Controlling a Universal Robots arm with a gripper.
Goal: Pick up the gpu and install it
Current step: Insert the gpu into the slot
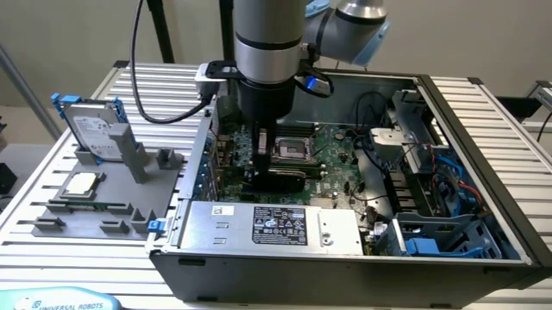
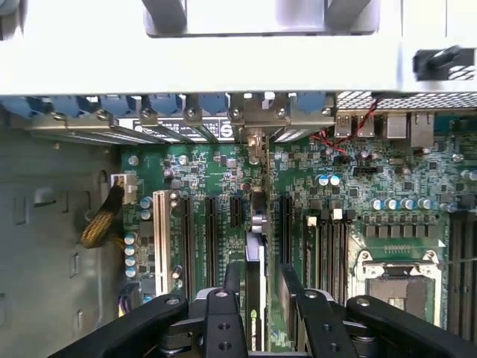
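Between the gripper's [image 2: 257, 287] fingers, clamped edge-on: the gpu [image 2: 256, 224], thin black card, metal bracket end farthest out, over the motherboard [image 2: 373, 186] slots.

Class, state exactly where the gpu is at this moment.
In the wrist view the gpu stands edge-on between the pincer's fingers, over the motherboard's expansion slots, inside the open computer case.

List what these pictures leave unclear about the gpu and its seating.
- gpu, wrist view: edge-on between the claw fingers; its lower edge and slot contact are hidden.
- Exterior view: the arm partly blocks the card.
- Power supply label: too small to read.
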